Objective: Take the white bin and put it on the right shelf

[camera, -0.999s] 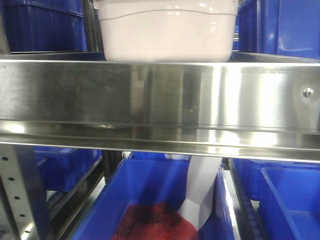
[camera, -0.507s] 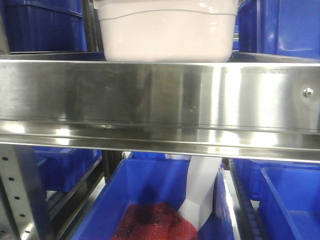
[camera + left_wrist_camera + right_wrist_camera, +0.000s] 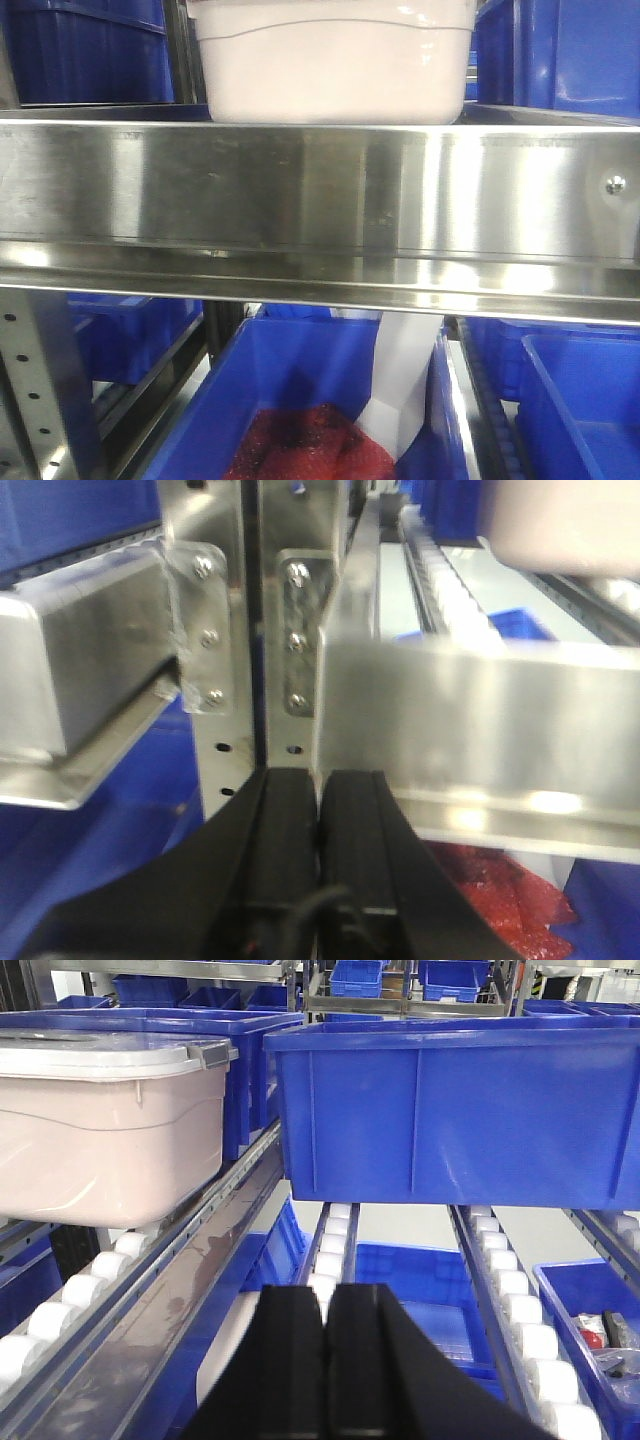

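pale pinkish-white plastic bin with rounded corners and a curved moulded line across its side, at top centre of the front view, resting on the shelf level just above the steel lip. in the right wrist view, seen at middle left, sitting on white rollers, capped by a glossy white lid with a grey handle at its near corner.

shiny stainless-steel shelf front lip, spanning the full width of the front view across the middle, reflective, with one screw near the right edge. perforated metal upright at lower left below it.

large blue plastic bin filling the upper right of the right wrist view, on the roller lane just beside the pale bin, apart from it by a narrow gap. open blue bin at bottom centre of the front view, holding a red mesh bundle and a white folded sheet.

white roller tracks running up the lower right of the right wrist view.

left gripper, black, at bottom centre of its view, fingers pressed together with nothing between, in front of a bolted steel upright.

right gripper, black, at bottom centre, fingers likewise closed together and empty.
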`<action>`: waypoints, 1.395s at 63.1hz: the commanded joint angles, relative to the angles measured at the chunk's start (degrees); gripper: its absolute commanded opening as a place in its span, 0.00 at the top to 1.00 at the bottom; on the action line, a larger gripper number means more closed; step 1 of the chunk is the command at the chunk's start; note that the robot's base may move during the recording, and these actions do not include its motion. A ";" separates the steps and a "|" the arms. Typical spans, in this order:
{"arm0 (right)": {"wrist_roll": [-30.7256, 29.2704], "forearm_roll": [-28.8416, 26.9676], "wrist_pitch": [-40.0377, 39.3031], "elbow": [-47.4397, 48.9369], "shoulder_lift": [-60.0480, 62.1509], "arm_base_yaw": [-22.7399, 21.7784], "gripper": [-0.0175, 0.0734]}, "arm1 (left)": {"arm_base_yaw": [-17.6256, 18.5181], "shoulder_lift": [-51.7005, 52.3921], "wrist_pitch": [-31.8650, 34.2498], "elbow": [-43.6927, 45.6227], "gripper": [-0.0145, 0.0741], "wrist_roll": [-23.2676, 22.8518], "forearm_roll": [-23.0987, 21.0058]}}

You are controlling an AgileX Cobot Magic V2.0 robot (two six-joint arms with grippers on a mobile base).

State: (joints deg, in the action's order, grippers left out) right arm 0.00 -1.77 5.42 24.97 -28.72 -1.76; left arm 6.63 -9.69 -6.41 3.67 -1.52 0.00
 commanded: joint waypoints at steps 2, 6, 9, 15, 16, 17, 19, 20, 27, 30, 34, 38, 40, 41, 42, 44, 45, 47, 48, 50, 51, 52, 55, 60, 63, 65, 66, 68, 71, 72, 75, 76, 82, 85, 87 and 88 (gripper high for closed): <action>0.00 0.70 -4.99 1.69 0.09 -0.15 0.72 | 2.66 3.10 10.51 -3.67 0.97 -1.94 1.90; 0.00 0.70 -4.99 1.69 0.09 -0.15 0.72 | 3.29 5.96 12.03 -5.99 0.97 -1.94 1.40; 0.00 0.70 -4.99 1.69 0.09 -0.15 0.72 | 3.30 8.50 9.55 -6.27 0.97 -1.94 0.00; 0.00 0.70 -4.99 1.69 0.09 -0.15 0.72 | 3.30 11.14 8.87 -6.17 0.97 -1.94 -2.83; 0.00 0.70 -4.99 1.69 0.09 -0.15 0.72 | 3.30 11.09 9.29 -6.17 0.97 -1.94 -3.13; 0.00 0.70 -4.99 1.69 0.09 -0.15 0.72 | 3.30 10.92 9.64 -6.17 0.97 -1.94 -3.34; 0.00 0.70 -5.07 1.69 0.09 -0.15 0.72 | 3.30 11.06 10.23 -6.17 0.97 -1.94 -3.30; 0.00 0.70 -5.07 1.69 0.09 -0.15 0.72 | 3.30 11.07 10.38 -6.17 0.97 -1.94 -3.30; 0.00 0.70 -5.00 1.69 0.09 -0.15 0.72 | 3.30 11.07 11.74 -6.17 0.97 -1.94 -2.27; 0.00 0.70 -5.00 1.69 0.09 -0.15 0.72 | 3.30 11.07 11.95 -6.17 0.97 -1.94 -1.66; 0.00 0.70 -5.00 1.69 0.09 -0.15 0.72 | 3.30 11.07 12.20 -6.17 0.97 -1.94 -1.66; 0.00 0.70 -5.00 1.69 0.09 -0.15 0.72 | 3.30 11.07 12.36 -6.17 0.97 -1.94 -1.66; 0.00 0.70 -5.00 1.69 0.09 -0.15 0.72 | 3.30 11.07 12.36 -6.17 0.97 -1.94 -1.44; 0.00 0.70 -5.00 1.69 0.09 -0.15 0.72 | 3.30 11.07 12.36 -6.17 0.97 -1.94 -1.18; 0.00 0.70 -5.00 1.69 0.09 -0.15 0.72 | 3.30 11.07 12.36 -6.17 0.97 -1.94 -0.63; 0.00 0.70 -5.00 1.69 0.09 -0.15 0.72 | 3.30 11.07 12.36 -6.17 0.97 -1.94 0.00; 0.00 0.70 -5.00 1.69 0.09 -0.15 0.72 | 3.30 11.07 12.36 -6.17 0.97 -1.94 0.97; 0.00 0.70 -5.00 1.69 0.09 -0.15 0.72 | 3.30 11.07 12.36 -6.17 0.97 -1.94 2.31; 0.00 0.70 -5.00 1.69 0.09 -0.15 0.72 | 3.30 11.07 12.36 -6.17 0.97 -1.94 2.83; 0.00 0.70 -5.00 1.69 0.09 -0.15 0.72 | 3.30 11.07 12.36 -6.17 0.97 -1.94 3.96; 0.00 0.70 -5.00 1.69 0.09 -0.15 0.72 | 3.30 11.07 12.36 -6.17 0.97 -1.94 4.23; 0.00 0.70 -5.00 1.69 0.09 -0.15 0.72 | 3.30 11.07 12.36 -6.17 0.97 -1.94 4.37; 0.00 0.70 -5.00 1.69 0.09 -0.15 0.72 | 3.30 11.07 12.36 -6.17 0.97 -1.94 4.45; 0.00 0.70 -5.00 1.69 0.09 -0.15 0.72 | 3.30 11.07 12.46 -6.17 0.97 -1.94 4.45; 0.00 0.70 -5.00 1.69 0.09 -0.15 0.72 | 3.30 11.07 12.46 -6.17 0.97 -1.94 4.45; 0.00 0.70 -5.00 1.69 0.09 -0.15 0.72 | 3.30 11.07 12.46 -6.17 0.97 -1.94 4.45; 0.00 0.70 -5.00 1.69 0.09 -0.15 0.72 | 3.30 11.07 12.46 -6.17 0.97 -1.94 4.45; 0.00 0.70 -5.00 1.69 0.09 -0.15 0.72 | 3.30 11.07 12.46 -6.17 0.97 -1.94 4.45; 0.00 0.70 -5.00 1.69 0.09 -0.15 0.72 | 3.30 11.07 12.46 -6.17 0.97 -1.94 4.45; 0.00 0.70 -5.00 1.69 0.09 -0.15 0.72 | 3.30 11.07 12.46 -6.17 0.97 -1.94 4.45; 0.00 0.70 -5.00 1.69 0.09 -0.15 0.72 | 3.30 11.07 12.46 -6.17 0.97 -1.94 4.45; 0.00 0.70 -5.00 1.69 0.09 -0.15 0.72 | 3.30 11.07 12.46 -6.17 0.97 -1.94 4.45; 0.00 0.70 -5.00 1.69 0.09 -0.15 0.72 | 3.30 11.07 12.46 -6.17 0.97 -1.94 4.45; 0.00 0.70 -5.00 1.69 0.09 -0.15 0.72 | 3.30 11.07 12.46 -6.17 0.97 -1.94 4.45; 0.00 0.70 -5.00 1.69 0.09 -0.15 0.72 | 3.30 11.07 12.46 -6.17 0.97 -1.94 4.45; 0.00 0.70 -5.00 1.69 0.09 -0.15 0.72 | 3.30 11.07 12.46 -6.17 0.97 -1.94 4.45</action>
State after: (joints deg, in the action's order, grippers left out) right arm 0.00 -1.77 5.34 24.97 -28.63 -1.76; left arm 9.52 0.65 0.62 -1.64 -3.07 4.24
